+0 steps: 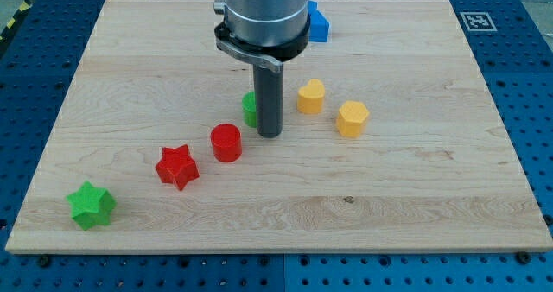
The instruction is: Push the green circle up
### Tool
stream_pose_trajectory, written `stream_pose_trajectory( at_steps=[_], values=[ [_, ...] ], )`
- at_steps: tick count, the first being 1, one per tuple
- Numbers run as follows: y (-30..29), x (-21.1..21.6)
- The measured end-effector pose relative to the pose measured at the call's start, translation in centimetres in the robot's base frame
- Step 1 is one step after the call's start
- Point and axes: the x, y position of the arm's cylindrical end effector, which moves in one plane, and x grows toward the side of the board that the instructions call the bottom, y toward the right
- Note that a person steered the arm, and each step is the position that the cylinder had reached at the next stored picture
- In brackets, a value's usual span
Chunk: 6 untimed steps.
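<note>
We are keeping my tip (270, 135) (bare rod, grasping nothing) touching the green circle (249, 109), half hiding it; pushing well means circling below the green circle first, avoiding the red cylinder (226, 142).

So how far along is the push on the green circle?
Done: my tip is down on the board, right beside the green circle, which it half hides. In hand: lining up; contact is unclear. Left: the whole push toward the view's top.
</note>
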Motion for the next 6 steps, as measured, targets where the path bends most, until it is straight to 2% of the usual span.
stream_pose_trajectory(
  at_steps=[3,4,5,6],
  values=[
    [-3.4,-6.8],
    [-4.1,-5.6],
    [-7.9,-5.6],
    [-10.0,-7.0]
  ],
)
